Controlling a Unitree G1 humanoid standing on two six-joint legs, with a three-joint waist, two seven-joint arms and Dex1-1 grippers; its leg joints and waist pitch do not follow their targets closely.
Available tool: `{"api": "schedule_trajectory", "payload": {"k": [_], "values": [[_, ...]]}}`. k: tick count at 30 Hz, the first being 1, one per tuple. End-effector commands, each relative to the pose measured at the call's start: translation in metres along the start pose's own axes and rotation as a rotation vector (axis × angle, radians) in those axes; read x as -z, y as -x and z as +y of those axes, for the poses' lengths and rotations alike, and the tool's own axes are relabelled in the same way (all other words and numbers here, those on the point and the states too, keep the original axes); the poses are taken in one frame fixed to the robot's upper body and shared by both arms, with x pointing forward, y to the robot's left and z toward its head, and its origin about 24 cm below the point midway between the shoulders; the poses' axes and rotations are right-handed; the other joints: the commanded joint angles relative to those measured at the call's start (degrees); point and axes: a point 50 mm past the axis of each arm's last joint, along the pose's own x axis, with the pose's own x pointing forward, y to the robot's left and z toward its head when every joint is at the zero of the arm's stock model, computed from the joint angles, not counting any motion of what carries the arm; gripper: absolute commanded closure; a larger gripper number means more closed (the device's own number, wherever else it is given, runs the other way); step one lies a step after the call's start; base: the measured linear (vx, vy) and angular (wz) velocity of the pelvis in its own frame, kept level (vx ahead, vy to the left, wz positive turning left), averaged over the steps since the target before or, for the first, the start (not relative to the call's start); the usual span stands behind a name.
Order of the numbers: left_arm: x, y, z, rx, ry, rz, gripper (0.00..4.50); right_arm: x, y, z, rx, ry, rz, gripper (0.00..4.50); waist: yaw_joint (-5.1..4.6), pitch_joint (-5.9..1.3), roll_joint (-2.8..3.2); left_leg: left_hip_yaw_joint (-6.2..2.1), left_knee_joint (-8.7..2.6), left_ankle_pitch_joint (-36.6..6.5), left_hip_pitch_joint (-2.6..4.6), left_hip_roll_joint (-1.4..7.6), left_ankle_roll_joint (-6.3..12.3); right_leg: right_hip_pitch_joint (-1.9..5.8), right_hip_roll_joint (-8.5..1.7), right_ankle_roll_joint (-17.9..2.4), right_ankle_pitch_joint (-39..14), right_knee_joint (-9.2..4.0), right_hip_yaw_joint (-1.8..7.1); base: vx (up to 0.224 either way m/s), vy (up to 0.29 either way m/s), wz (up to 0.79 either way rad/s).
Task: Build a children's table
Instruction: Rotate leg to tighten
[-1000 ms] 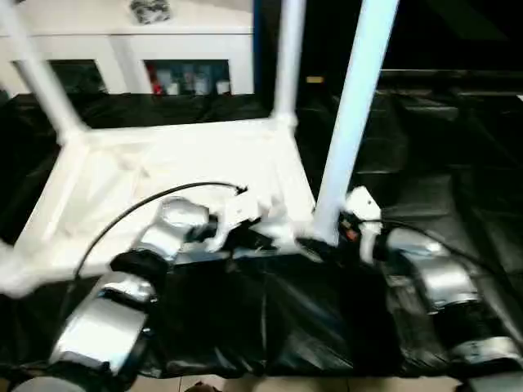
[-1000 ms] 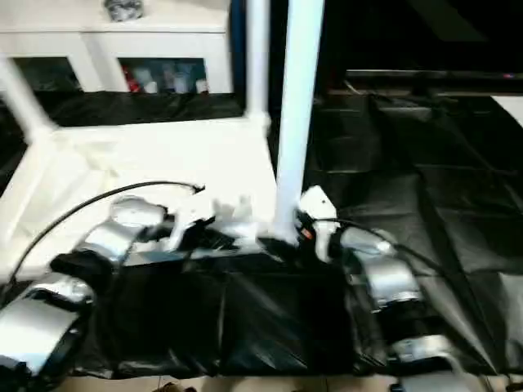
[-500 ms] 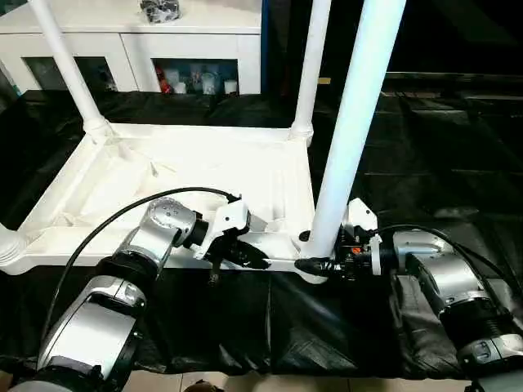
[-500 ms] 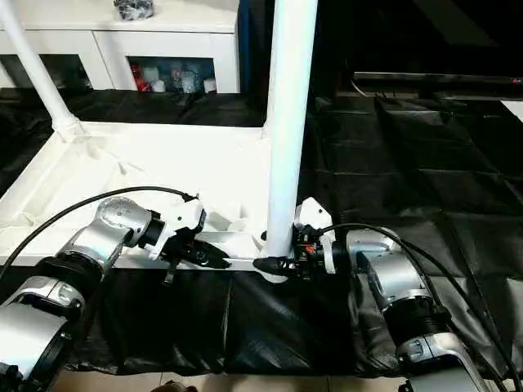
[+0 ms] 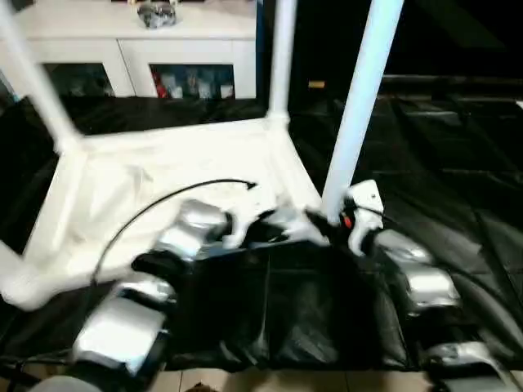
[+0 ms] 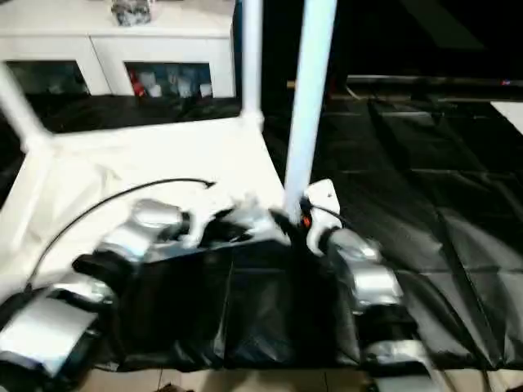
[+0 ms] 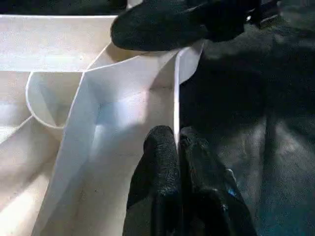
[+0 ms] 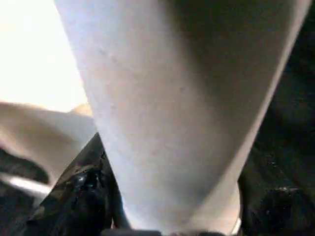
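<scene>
The children's table lies upside down on black sheeting, its white tabletop (image 5: 155, 163) showing the ribbed underside. White legs stand up from its corners: the near right leg (image 5: 359, 106), the far right leg (image 5: 282, 57) and the far left leg (image 5: 33, 90). My left gripper (image 7: 177, 142) is shut on the tabletop's thin near rim (image 7: 175, 88), close to the near right corner. My right gripper (image 5: 331, 219) sits at the base of the near right leg (image 8: 172, 98), one black finger (image 8: 78, 191) pressed against each side of it.
A white cabinet (image 5: 131, 49) with glass doors stands behind the work, a dark object (image 5: 155, 12) on top of it. Crinkled black sheeting (image 5: 458, 155) covers the surface to the right and in front. A black cable (image 5: 163, 200) arcs over my left forearm.
The whole picture has shifted and blurred, so the head camera moved. Both grippers stay at the table's near right corner, the left on the rim, the right at the leg's base.
</scene>
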Motion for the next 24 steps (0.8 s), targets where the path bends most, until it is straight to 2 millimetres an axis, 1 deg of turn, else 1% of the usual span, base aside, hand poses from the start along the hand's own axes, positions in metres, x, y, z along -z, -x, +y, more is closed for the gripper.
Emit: {"api": "schedule_trajectory", "payload": {"k": [1, 2, 3, 4, 6, 7, 8, 9, 10, 11, 12, 13, 14, 15, 16, 17, 18, 19, 20, 21, 22, 24], "values": [[-0.015, -0.028, -0.022, 0.098, -0.015, -0.067, 4.5, 0.009, -0.011, 0.034, -0.113, 0.0, 0.024, 1.24, -0.22, -2.69, -0.59, -0.97, -4.11, -18.04, 0.81, 1.12, 0.94, 1.68, -2.63, -9.01, -22.35, -5.29, 1.56, 0.0, 0.0, 0.0], [-0.015, -0.028, -0.022, 0.098, -0.015, -0.067, 4.5, 0.009, -0.011, 0.034, -0.113, 0.0, 0.024, 1.1, -0.3, -2.72, -0.72, -0.93, -4.11, -18.1, 0.76, 1.13, 0.96, 1.67, -2.6, -8.99, -22.07, -5.37, 1.55, 0.0, 0.0, 0.0], [-0.014, -0.028, -0.023, 0.105, -0.025, -0.065, 4.5, 0.006, -0.01, 0.036, -0.132, -0.014, 0.003, 1.08, -0.31, -2.81, -0.75, -0.99, -4.14, -17.83, 0.65, 1.12, 0.91, 1.81, -2.5, -9.1, -20.99, -5.23, 1.49, 0.0, 0.0, 0.0], [-0.013, -0.026, -0.022, 0.104, -0.033, -0.061, 4.5, 0.004, -0.009, 0.035, -0.155, -0.015, -0.015, 1.01, -0.18, -2.9, -0.65, -0.9, -4.05, -17.55, 0.8, 1.19, 1.13, 1.74, -2.44, -9.51, -18.99, -5.08, 1.58, 0.0, 0.0, 0.0], [-0.009, -0.015, -0.016, 0.109, -0.055, -0.06, 4.5, 0.003, -0.001, 0.029, -0.23, 0.054, -0.014, 0.67, -0.18, -2.97, -0.79, -0.9, -4.0, -17.02, 0.64, 1.17, 1.43, 1.98, -2.4, -10.14, -17.13, -4.84, 1.52, 0.0, 0.0, 0.0], [-0.008, -0.011, -0.014, 0.117, -0.058, -0.07, 4.5, 0.003, 0.002, 0.026, -0.26, 0.092, -0.003, 0.67, 0.0, -3.05, -0.85, -0.75, -3.78, -15.92, 0.62, 1.22, 2.19, 2.04, -2.42, -10.94, -14.63, -4.62, 1.53, 0.0, 0.0, 0.0], [-0.008, -0.011, -0.014, 0.118, -0.058, -0.072, 4.5, 0.003, 0.003, 0.026, -0.262, 0.095, -0.002, 0.61, 0.03, -3.08, -0.84, -0.79, -3.73, -15.46, 0.51, 1.22, 2.36, 2.2, -2.46, -11.25, -13.92, -4.48, 1.49, 0.0, 0.0, 0.0], [-0.008, -0.006, -0.013, 0.135, -0.062, -0.085, 4.5, 0.003, 0.007, 0.023, -0.305, 0.106, 0.011, 0.54, 0.16, -3.11, -0.86, -0.69, -3.59, -14.52, 0.4, 1.16, 2.83, 2.32, -2.44, -11.74, -12.53, -4.32, 1.47, 0.0, 0.0, 0.0], [-0.007, -0.004, -0.012, 0.148, -0.063, -0.09, 4.5, 0.003, 0.009, 0.022, -0.322, 0.115, 0.013, 0.54, 0.18, -3.13, -0.95, -0.67, -3.55, -13.9, 0.29, 1.15, 3.12, 2.44, -2.43, -11.94, -11.86, -4.22, 1.44, 0.0, 0.0, 0.0], [-0.006, 0.001, -0.012, 0.176, -0.066, -0.101, 4.5, 0.003, 0.013, 0.019, -0.36, 0.137, 0.018, 0.54, 0.43, -3.14, -1.06, -0.63, -3.45, -13.01, 0.21, 1.19, 3.68, 2.57, -2.54, -12.33, -11.28, -4.07, 1.37, 0.0, 0.0, 0.0], [-0.006, 0.005, -0.012, 0.198, -0.069, -0.111, 4.5, 0.003, 0.015, 0.017, -0.381, 0.151, 0.022, 0.54, 0.45, -3.11, -1.32, -0.52, -3.41, -12.72, 0.16, 1.24, 4.01, 2.57, -2.47, -12.41, -11.12, -4.06, 1.36, 0.0, 0.0, 0.0], [-0.006, 0.009, -0.012, 0.227, -0.07, -0.119, 4.5, 0.003, 0.018, 0.015, -0.418, 0.16, 0.027, 0.54, 0.6, -3.14, -1.09, -0.51, -3.33, -12.21, 0.13, 1.32, 4.53, 2.57, -2.57, -12.92, -10.77, -3.87, 1.31, 0.0, 0.0, 0.0], [-0.005, 0.011, -0.011, 0.247, -0.071, -0.119, 4.5, 0.002, 0.021, 0.014, -0.448, 0.165, 0.031, 0.54, 0.51, -3.12, -1.39, -0.52, -3.36, -11.99, -0.06, 1.33, 4.69, 2.69, -2.5, -12.96, -10.72, -3.83, 1.25, 0.0, 0.0, 0.0], [-0.004, 0.014, -0.011, 0.264, -0.072, -0.119, 4.5, 0.002, 0.023, 0.013, -0.474, 0.17, 0.035, 0.54, 0.63, -3.07, -1.18, -0.51, -3.36, -12.31, 0.11, 1.39, 4.71, 2.55, -2.51, -13.05, -11.67, -3.87, 1.21, 0.0, 0.0, 0.0], [0.001, 0.023, -0.01, 0.312, -0.079, -0.096, 4.5, 0.0, 0.029, 0.01, -0.568, 0.189, 0.06, 0.54, 0.52, -2.98, -1.58, -0.5, -3.41, -12.79, 0.13, 1.48, 4.66, 2.59, -2.46, -13.08, -12.62, -3.99, 1.2, 0.0, 0.0, 0.0], [0.001, 0.023, -0.01, 0.315, -0.08, -0.094, 4.5, 0.0, 0.029, 0.01, -0.574, 0.19, 0.062, 0.54, 0.64, -3.0, -1.41, -0.55, -3.38, -12.9, 0.15, 1.47, 4.75, 2.56, -2.55, -13.17, -12.98, -3.9, 1.22, 0.0, 0.0, 0.0], [0.005, 0.029, -0.01, 0.347, -0.083, -0.079, 4.5, -0.002, 0.033, 0.009, -0.643, 0.193, 0.083, 0.69, 0.63, -2.91, -1.31, -0.51, -3.43, -13.22, 0.17, 1.51, 4.87, 2.41, -2.54, -13.14, -13.6, -4.01, 1.29, 0.0, 0.0, 0.0], [0.006, 0.031, -0.01, 0.363, -0.085, -0.068, 4.5, -0.002, 0.035, 0.009, -0.675, 0.194, 0.093, 0.79, 0.61, -2.95, -1.23, -0.53, -3.45, -13.44, 0.21, 1.59, 4.84, 2.41, -2.55, -13.39, -13.52, -3.98, 1.28, 0.0, 0.0, 0.0], [0.008, 0.033, -0.01, 0.38, -0.088, -0.056, 4.5, -0.002, 0.035, 0.01, -0.7, 0.194, 0.101, 0.87, 0.54, -2.95, -1.88, -0.46, -3.42, -13.33, 0.18, 1.68, 4.89, 2.39, -2.54, -13.45, -13.26, -3.94, 1.3, 0.0, 0.0, 0.0], [0.009, 0.035, -0.01, 0.391, -0.091, -0.048, 4.5, -0.002, 0.036, 0.01, -0.714, 0.194, 0.106, 0.9, 0.67, -2.91, -1.49, -0.53, -3.49, -13.24, 0.19, 1.73, 4.74, 2.28, -2.63, -13.8, -13.32, -3.82, 1.31, 0.0, 0.0, 0.0], [0.011, 0.037, -0.01, 0.404, -0.092, -0.039, 4.5, -0.001, 0.037, 0.011, -0.749, 0.196, 0.123, 0.9, 0.68, -2.88, -1.6, -0.53, -3.51, -13.52, 0.26, 1.71, 4.59, 2.25, -2.61, -13.84, -13.78, -3.81, 1.29, 0.0, 0.0, 0.0], [0.012, 0.04, -0.01, 0.421, -0.095, -0.027, 4.5, 0.0, 0.038, 0.014, -0.811, 0.204, 0.159, 1.21, 0.77, -2.86, -1.88, -0.52, -3.52, -13.48, 0.32, 1.82, 4.39, 2.24, -2.71, -13.91, -13.89, -3.79, 1.33, 0.0, 0.0, 0.0]]}}
